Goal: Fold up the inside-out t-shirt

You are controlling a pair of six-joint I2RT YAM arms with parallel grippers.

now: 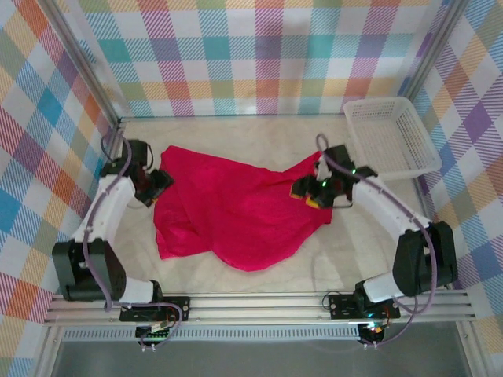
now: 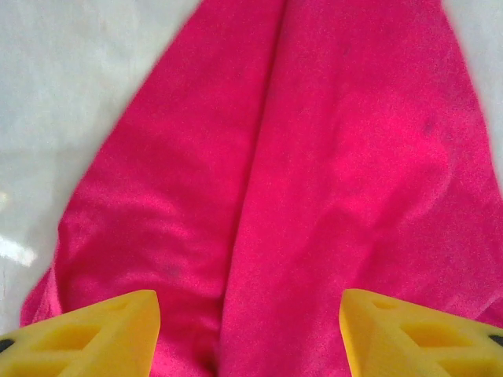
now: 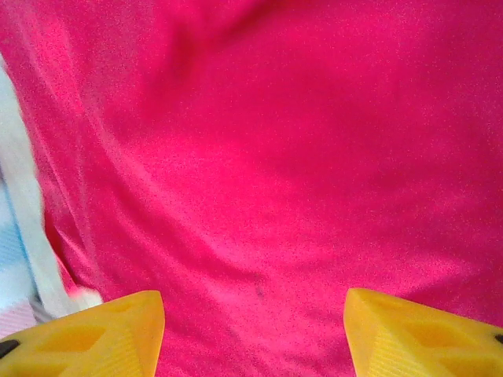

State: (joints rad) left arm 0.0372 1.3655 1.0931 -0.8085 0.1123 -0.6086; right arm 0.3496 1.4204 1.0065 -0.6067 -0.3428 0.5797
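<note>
Plaid panels in pastel checks (image 1: 259, 55) wall in a pale, marbled tabletop (image 1: 236, 137). A metal rail (image 1: 259, 302) runs along its near edge and carries both arm bases. A white mesh basket (image 1: 389, 137) sits in the far right corner, apart from the cloth.

The inside-out t-shirt (image 1: 236, 212) lies spread across the middle of the tabletop, bright red, wrinkled and uneven in outline. One lobe reaches toward the far left and a rounded edge sags toward the near side.

The left arm bends in from the left, and the left fingers (image 1: 157, 182) are at the shirt's far left edge. In the left wrist view these yellow fingers (image 2: 102, 334) stand well apart, with nothing clamped between them. Red fabric (image 2: 330, 196) runs in long folds below, and bare tabletop (image 2: 78, 78) shows to the upper left.

The right arm reaches in from the right, with the right fingers (image 1: 313, 201) over the shirt's right edge. In the right wrist view they (image 3: 409, 334) are likewise spread wide over smooth red cloth (image 3: 275, 157), gripping nothing.
</note>
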